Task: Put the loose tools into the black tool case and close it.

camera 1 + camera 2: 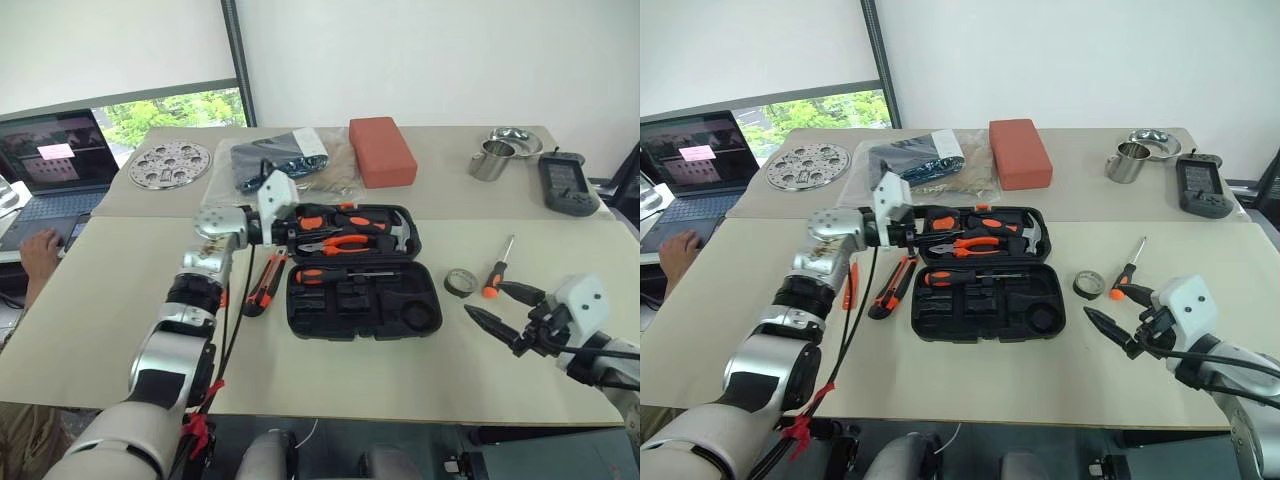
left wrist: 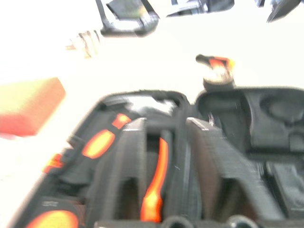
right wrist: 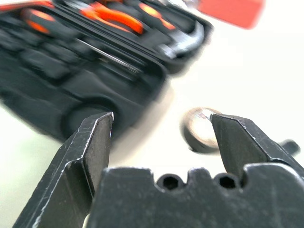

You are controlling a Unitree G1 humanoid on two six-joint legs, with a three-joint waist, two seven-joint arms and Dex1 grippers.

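The black tool case [image 1: 362,300] lies open mid-table, with pliers, a hammer and a black-and-orange screwdriver [image 1: 335,272] in its recesses. My left gripper [image 1: 300,228] hovers over the case's far left part; its fingers [image 2: 130,156] stand apart with nothing between them. The orange-black utility knife [image 1: 264,285] lies just left of the case. A slim orange tester screwdriver [image 1: 849,287] shows beside my left forearm. Right of the case lie the tape roll [image 1: 460,282] and another screwdriver [image 1: 497,270]. My right gripper [image 1: 502,308] is open and empty near them, pointing at the roll [image 3: 204,129].
At the back are a red block [image 1: 382,150], a clear bag [image 1: 285,160], a perforated metal disc [image 1: 170,163], a metal cup [image 1: 490,160], a bowl [image 1: 516,140] and a black handheld device [image 1: 567,183]. A laptop [image 1: 55,160] and a person's hand [image 1: 40,250] are far left.
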